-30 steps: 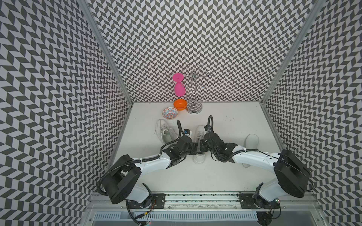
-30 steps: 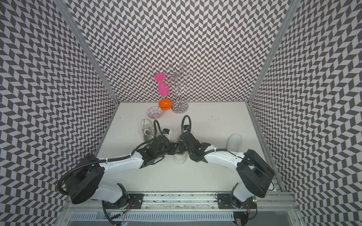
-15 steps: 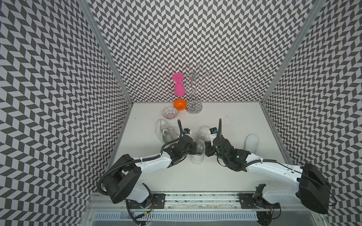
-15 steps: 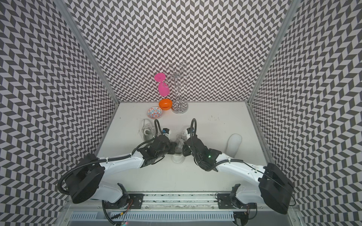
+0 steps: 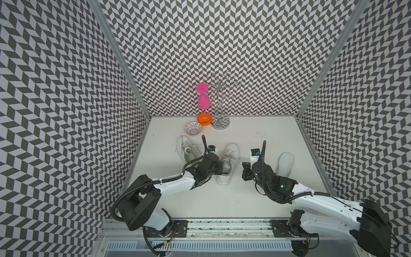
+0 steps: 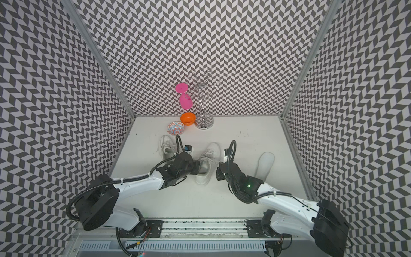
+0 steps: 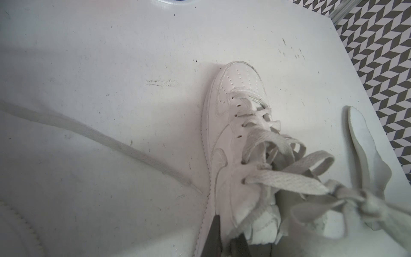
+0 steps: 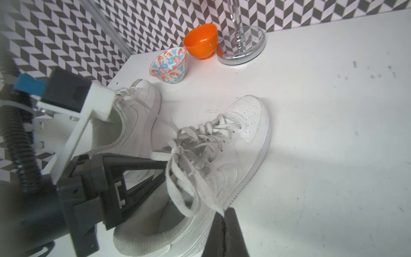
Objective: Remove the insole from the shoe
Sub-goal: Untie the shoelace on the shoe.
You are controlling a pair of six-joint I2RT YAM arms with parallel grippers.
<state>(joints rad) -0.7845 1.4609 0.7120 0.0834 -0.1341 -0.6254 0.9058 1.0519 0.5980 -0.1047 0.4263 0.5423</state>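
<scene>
White perforated-leather shoe (image 5: pixel 229 155) stands mid-worktop (image 5: pixel 255 200), its long axis running from the heel nearest me to the rounded toe aimed at the back wall (image 5: pixel 222 44), flat woven laces (image 7: pixel 278 142) loose, while my left jaws pinch its padded collar, my right jaws hang pressed together nearby, and a flat white insole (image 5: pixel 285 163) lies apart, roughly parallel.

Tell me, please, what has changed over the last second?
The right claw, shut on a lace end, drew back from the shoe toward the robot's right and now sits apart from it. The left claw closed on the shoe's collar edge. The shoe turned a little; the loose insole and the second shoe stayed put.
</scene>
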